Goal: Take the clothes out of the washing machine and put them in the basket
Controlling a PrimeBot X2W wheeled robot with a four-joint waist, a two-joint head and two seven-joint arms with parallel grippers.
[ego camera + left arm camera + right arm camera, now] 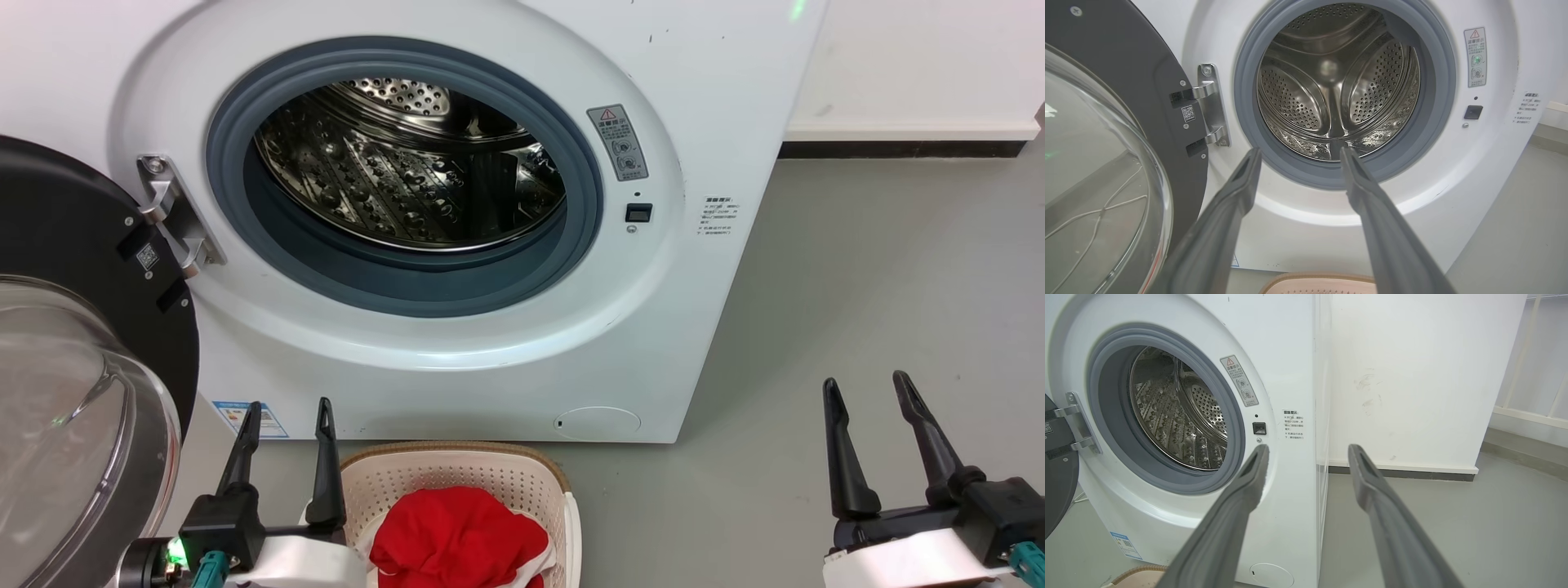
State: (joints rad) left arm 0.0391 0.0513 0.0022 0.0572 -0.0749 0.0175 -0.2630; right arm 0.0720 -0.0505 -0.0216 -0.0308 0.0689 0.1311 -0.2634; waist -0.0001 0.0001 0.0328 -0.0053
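Note:
The white washing machine (506,359) stands in front of me with its door (73,343) swung open to the left. Its steel drum (1337,81) looks bare inside. Red clothes (457,535) lie bunched in the cream basket (457,469) on the floor just before the machine. My left gripper (287,405) is open, just left of the basket, holding nothing. My right gripper (865,380) is open too, over the grey floor right of the machine. In the wrist views both grippers (1300,152) (1308,448) point at the machine front with their fingers apart.
The open glass door (1098,171) juts out close to my left arm. Grey floor (882,278) spreads to the right of the machine, bounded by a white wall (1421,375) with a dark skirting. The basket rim (1139,573) shows at the lower left of the right wrist view.

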